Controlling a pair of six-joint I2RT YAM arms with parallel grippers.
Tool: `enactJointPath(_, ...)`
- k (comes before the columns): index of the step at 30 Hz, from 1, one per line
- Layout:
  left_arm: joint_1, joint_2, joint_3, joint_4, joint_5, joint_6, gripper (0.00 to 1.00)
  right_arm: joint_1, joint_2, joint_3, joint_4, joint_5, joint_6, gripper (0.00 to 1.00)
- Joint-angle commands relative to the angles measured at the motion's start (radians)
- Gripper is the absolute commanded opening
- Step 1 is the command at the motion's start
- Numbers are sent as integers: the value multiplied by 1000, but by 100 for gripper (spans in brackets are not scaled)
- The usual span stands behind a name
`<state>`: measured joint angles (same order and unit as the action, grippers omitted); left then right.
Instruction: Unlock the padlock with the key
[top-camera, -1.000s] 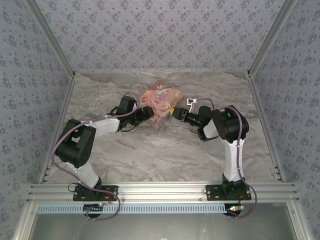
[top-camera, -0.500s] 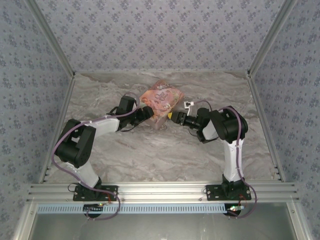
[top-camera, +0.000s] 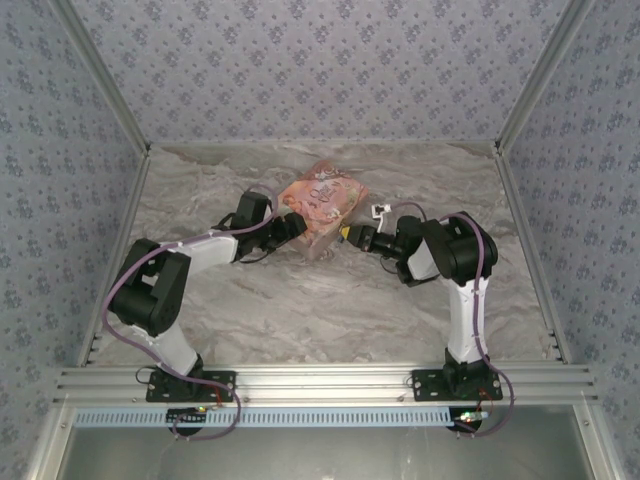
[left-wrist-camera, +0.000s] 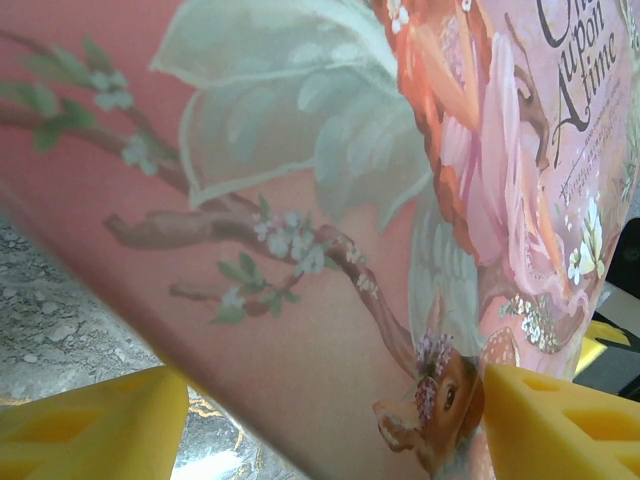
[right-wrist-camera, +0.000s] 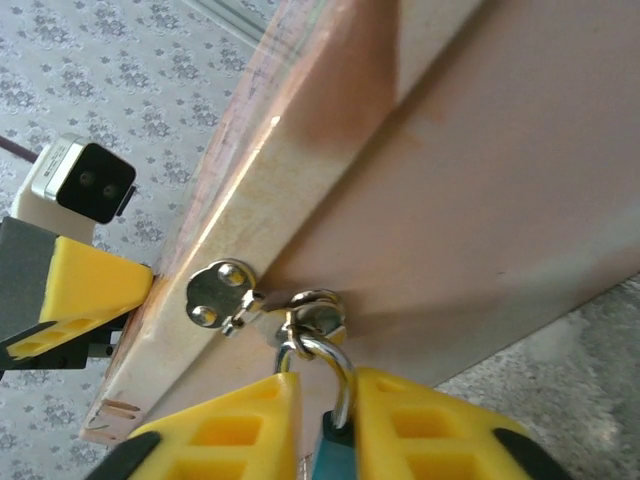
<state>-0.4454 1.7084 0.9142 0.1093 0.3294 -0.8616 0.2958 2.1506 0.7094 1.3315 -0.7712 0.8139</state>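
Right end effector (right-wrist-camera: 325, 398) pinches the padlock (right-wrist-camera: 333, 455), shackle (right-wrist-camera: 345, 372) hooked through the hasp (right-wrist-camera: 225, 295) on the box (right-wrist-camera: 480, 160). I read left end effector (left-wrist-camera: 330, 425) as gripping that tilted box on the tabletop (top-camera: 330, 310).

The pink box (left-wrist-camera: 330, 200) sits tilted, right up against the lens. Its painted side shows a winged, red-haired fairy, blossom twigs and a little fawn, with dark script at the top right where "upon" and "time" can be read. The left pincer (left-wrist-camera: 330, 425) has the box between its two yellow fingers (left-wrist-camera: 90, 425), one in each bottom corner of the view, both touching it. Grey marbled surface (left-wrist-camera: 60, 300) shows beneath the box's lower left edge.
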Motion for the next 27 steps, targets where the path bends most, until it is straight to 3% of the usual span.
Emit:
enactJointPath(1,4,18,-45,-160,-35,27,75,0,8,-2,31,-19,-17,14)
enactJointPath(7,4,8,-50,-163,-36,28,75,-2,7,-2,23,-1,-1,0)
enactJointPath(27,-4,-7,-146,-128,-29,19,75,26,-41,13,54,221,284,0)
